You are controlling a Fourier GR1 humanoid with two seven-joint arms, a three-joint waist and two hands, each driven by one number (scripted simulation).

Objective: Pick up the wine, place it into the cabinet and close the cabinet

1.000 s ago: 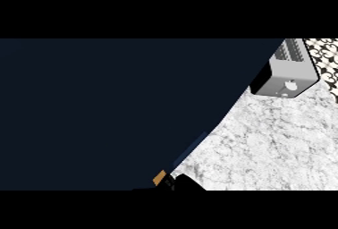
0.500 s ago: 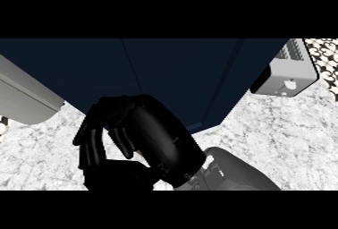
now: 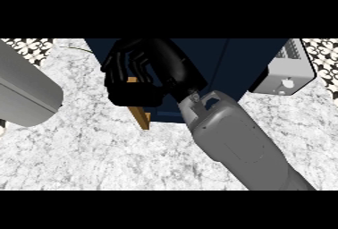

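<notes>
Here, at the bench's left edge, a grey rounded shape juts in; I take it for an appliance, and my left hand shows nowhere, so I cannot say what its fingers do. Moving right, toward the bench's far edge, my right hand is laid against the dark blue cabinet, its fingers curled over the tan bar handle of the cabinet door, which stands out from the cabinet front. I judge the hand sits there because the door is the last step: a curl over the door's handle lets me swing it shut. The wine I cannot see anywhere; I suppose it is already inside the cabinet, hidden behind the door and my hand, but that is only a guess. My grey right forearm runs down to the lower right. Further right, near the bench's far right corner, a grey toaster stands just beside the cabinet.
</notes>
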